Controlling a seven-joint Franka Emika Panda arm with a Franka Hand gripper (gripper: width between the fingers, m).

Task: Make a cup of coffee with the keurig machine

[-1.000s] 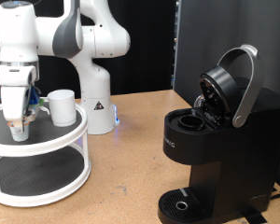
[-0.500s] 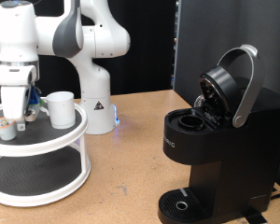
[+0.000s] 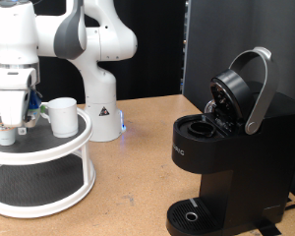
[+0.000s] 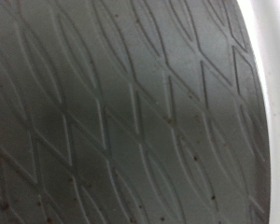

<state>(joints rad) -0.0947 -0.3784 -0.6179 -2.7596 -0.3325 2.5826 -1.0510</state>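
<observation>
The white cup (image 3: 62,115) stands upright on the top tier of a round white two-tier stand (image 3: 59,147) at the exterior view's left. My gripper (image 3: 21,124) hangs over that tier, just left of the cup. A small white pod (image 3: 4,132) sits on the tier beside the fingertips and is not between them. The black keurig machine (image 3: 226,167) stands at the exterior view's right. Its silver-handled lid (image 3: 241,87) is raised and the pod chamber (image 3: 199,126) is uncovered. The wrist view shows only the tier's black ribbed mat (image 4: 112,112) and the white rim (image 4: 271,75). No fingers show there.
The white arm base (image 3: 100,108) stands behind the stand on the wooden table (image 3: 138,187). A dark panel (image 3: 202,39) rises behind the machine. The stand's lower tier (image 3: 34,187) has a black mat with nothing on it.
My gripper has risen from low on the top tier. The small pod, which it covered before, now shows beside it. The cup has shifted slightly, and the machine has not moved.
</observation>
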